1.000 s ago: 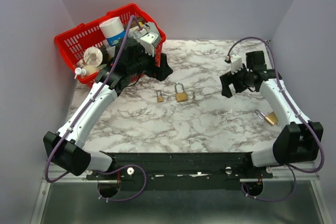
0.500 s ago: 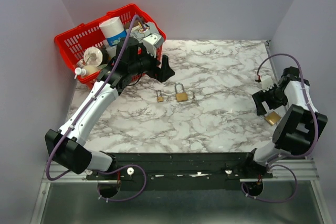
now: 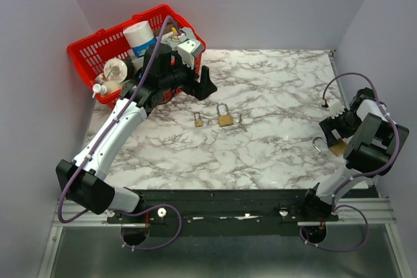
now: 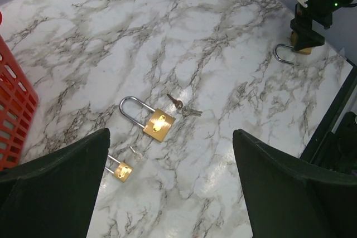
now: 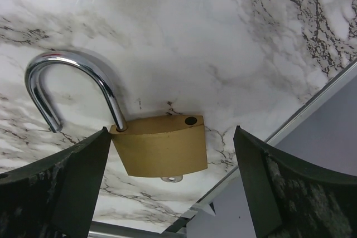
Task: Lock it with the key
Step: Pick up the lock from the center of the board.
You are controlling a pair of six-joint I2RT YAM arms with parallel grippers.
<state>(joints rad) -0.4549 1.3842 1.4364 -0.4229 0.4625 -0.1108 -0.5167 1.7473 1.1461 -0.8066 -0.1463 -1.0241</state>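
Brass padlock with a swung-open steel shackle point(image 5: 162, 147) lies flat on the white marble-patterned table point(image 3: 273, 89), close to the table's right edge and near the right arm's base. Only one leg of the shackle sits in the body. The free end hangs clear, and the empty hole shows on the body's top. A small silvery piece point(image 5: 172, 178) peeks out at the body's lower edge; what it is cannot be told.

The right gripper point(image 3: 331, 135) hangs directly over this padlock with its jaws spread as wide as they go. One black finger point(image 5: 56, 193) stands on either side of the brass body, and the gripper holds nothing.

Well apart from this, near the table's middle, lies a medium brass padlock with its shackle closed point(image 4: 150, 120). A small brass padlock point(image 4: 119, 169), also closed, lies just to its left. Some small silver keys point(image 4: 183, 107) lie just beside the medium padlock on its other side. The left gripper point(image 3: 206, 84) hovers above and behind these, its jaws equally wide and empty.

A red plastic basket point(image 3: 88, 47) full of bottles and containers stands at the far left corner.
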